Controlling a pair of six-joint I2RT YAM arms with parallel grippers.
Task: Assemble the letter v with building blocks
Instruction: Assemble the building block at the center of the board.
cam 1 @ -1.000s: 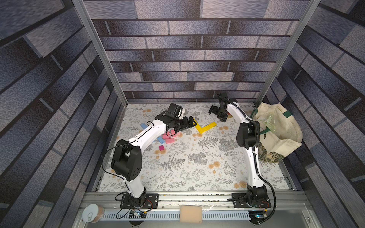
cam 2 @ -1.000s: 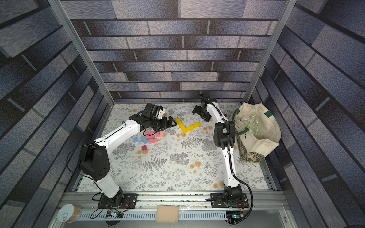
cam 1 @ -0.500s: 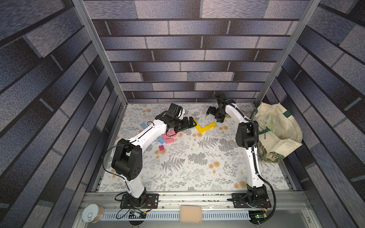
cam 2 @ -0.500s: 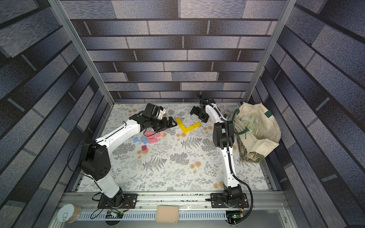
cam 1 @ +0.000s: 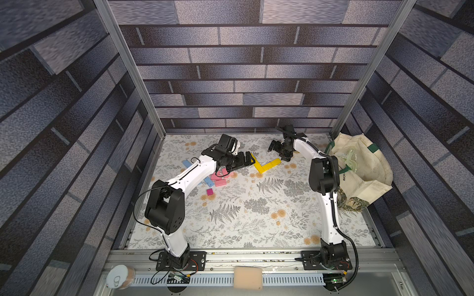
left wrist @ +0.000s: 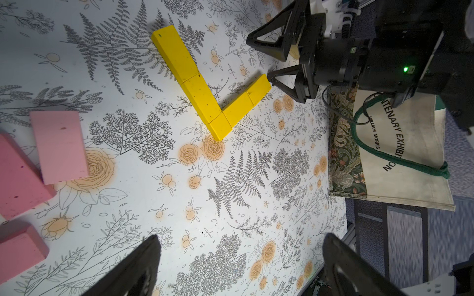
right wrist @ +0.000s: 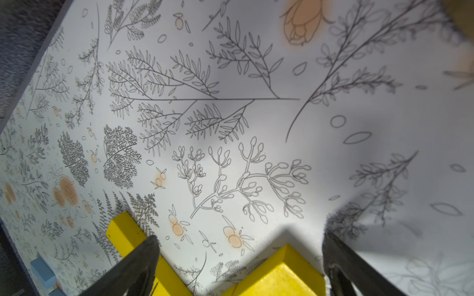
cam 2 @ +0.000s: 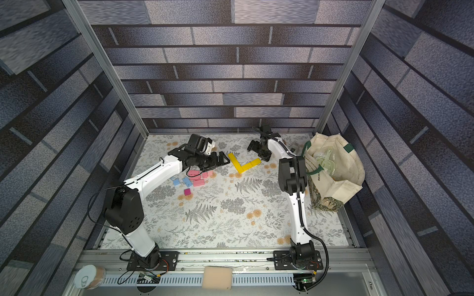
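Several yellow building blocks [cam 1: 266,166] [cam 2: 247,166] [left wrist: 205,94] lie end to end on the floral mat as an L with one long and one short arm. My left gripper [cam 1: 248,159] [cam 2: 223,160] [left wrist: 238,246] is open and empty, hovering just left of the long arm. The right gripper [cam 1: 277,153] [cam 2: 257,152] [left wrist: 257,58] [right wrist: 238,246] is open too. It straddles the end of the short arm [right wrist: 282,271], one fingertip right beside it. Pink blocks [cam 1: 220,178] [left wrist: 60,146], blue blocks [cam 2: 186,181] and a magenta cube [cam 1: 209,191] lie loose under the left arm.
A cream tote bag [cam 1: 359,166] [cam 2: 333,164] [left wrist: 400,159] slumps against the right wall, close to the right arm. Outside the front rail sit a round tin [cam 1: 120,276] and a tan sponge [cam 1: 247,278]. Brick-patterned walls close in the mat on three sides.
The right gripper has shifted slightly left, toward the end of the short yellow arm. The left arm and all blocks look unmoved.
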